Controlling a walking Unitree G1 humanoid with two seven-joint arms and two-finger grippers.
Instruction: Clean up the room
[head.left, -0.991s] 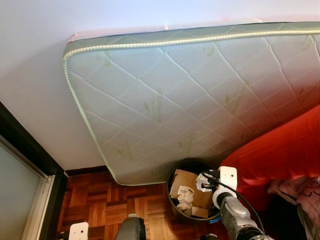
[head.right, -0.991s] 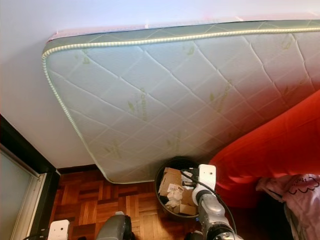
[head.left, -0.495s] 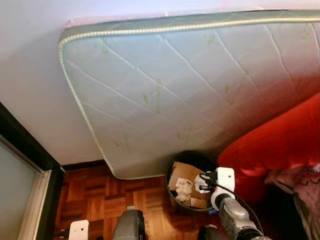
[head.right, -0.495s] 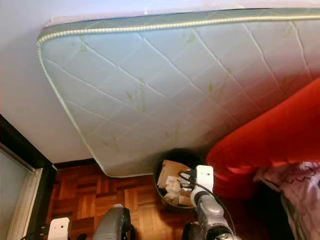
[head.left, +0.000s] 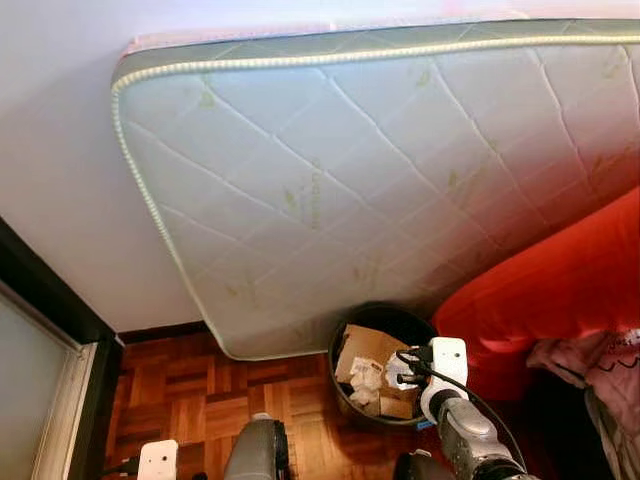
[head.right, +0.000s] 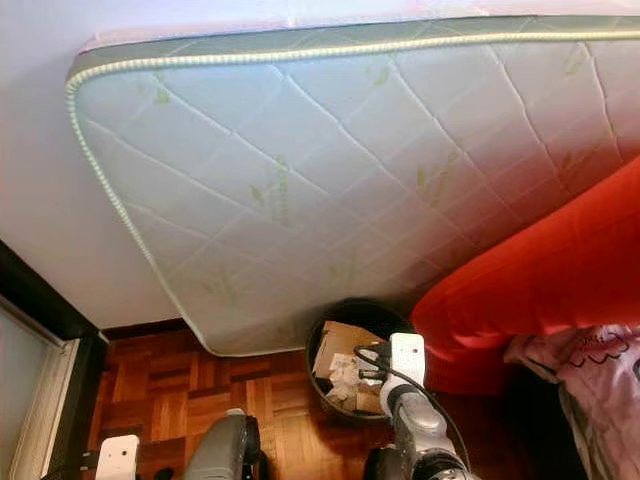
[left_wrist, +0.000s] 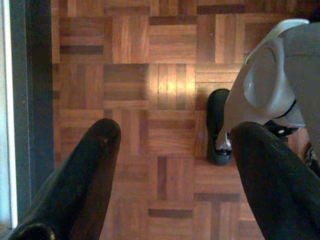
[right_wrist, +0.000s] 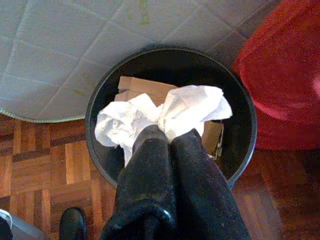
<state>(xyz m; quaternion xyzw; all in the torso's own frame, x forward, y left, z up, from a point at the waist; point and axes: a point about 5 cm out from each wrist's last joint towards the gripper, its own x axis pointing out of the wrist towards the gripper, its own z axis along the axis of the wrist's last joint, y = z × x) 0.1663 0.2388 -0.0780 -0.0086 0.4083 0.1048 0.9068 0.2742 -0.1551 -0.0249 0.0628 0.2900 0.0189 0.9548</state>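
Crumpled white paper (right_wrist: 165, 117) is pinched between the two black fingers (right_wrist: 150, 165) of the right gripper (right_wrist: 167, 137), pressed together on the wad, right over the mouth of the black bin (right_wrist: 245, 125). From the head camera, the right gripper (head.left: 400, 372) sits above the bin's near right edge, white wrist block behind it, silver arm running down to the lower frame.

Inside the bin (head.left: 345, 345) there's a brown cardboard box (head.left: 365, 345) leaning against the wall, with more pale scraps (head.left: 365, 378) beside it; the held paper hangs above that pile.

Around the bin it's tight. A quilted pale-green mattress (head.left: 330, 190) leans against the white wall (head.left: 60, 130), its lower rounded corner coming down to the floor left of the bin. On the right a red cover (head.left: 560, 300) bulges up against the bin's side, with pink patterned fabric (head.left: 600, 360) below it. The parquet floor (head.left: 190, 390) spreads out to the left, bordered by a dark door frame (head.left: 50, 300).

The left gripper (left_wrist: 172, 165) hangs low over the floor, fingers (left_wrist: 85, 175) spread wide apart, holding nothing; beyond them a grey robot leg (left_wrist: 275, 85) and a black foot (left_wrist: 217, 127) stand on the wood.
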